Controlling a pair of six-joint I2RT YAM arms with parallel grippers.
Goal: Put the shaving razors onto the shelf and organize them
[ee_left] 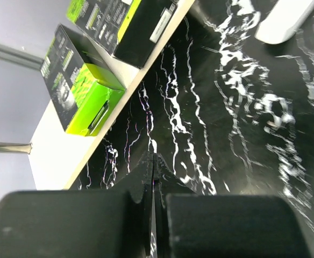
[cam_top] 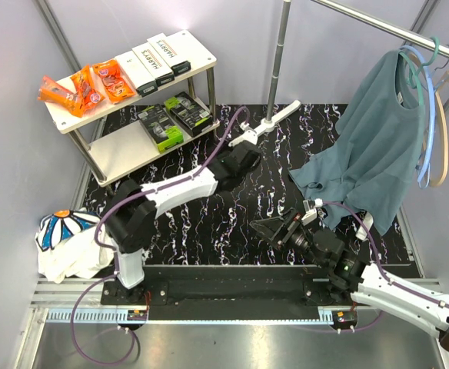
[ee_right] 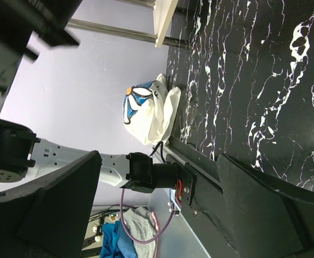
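The shelf stands at the back left. Its upper board holds three orange packets and three white HARRY'S boxes in a row. Its lower board holds two black-and-lime-green packs, also seen in the left wrist view. My left gripper is shut and empty, well above the black marbled mat just right of the lower board; its fingers are pressed together. My right gripper is wide open and empty over the mat's near middle.
A white T-shaped rack foot and its metal pole stand behind the left gripper. A teal shirt hangs from the rail at right. A white cloth with a blue flower lies at the near left.
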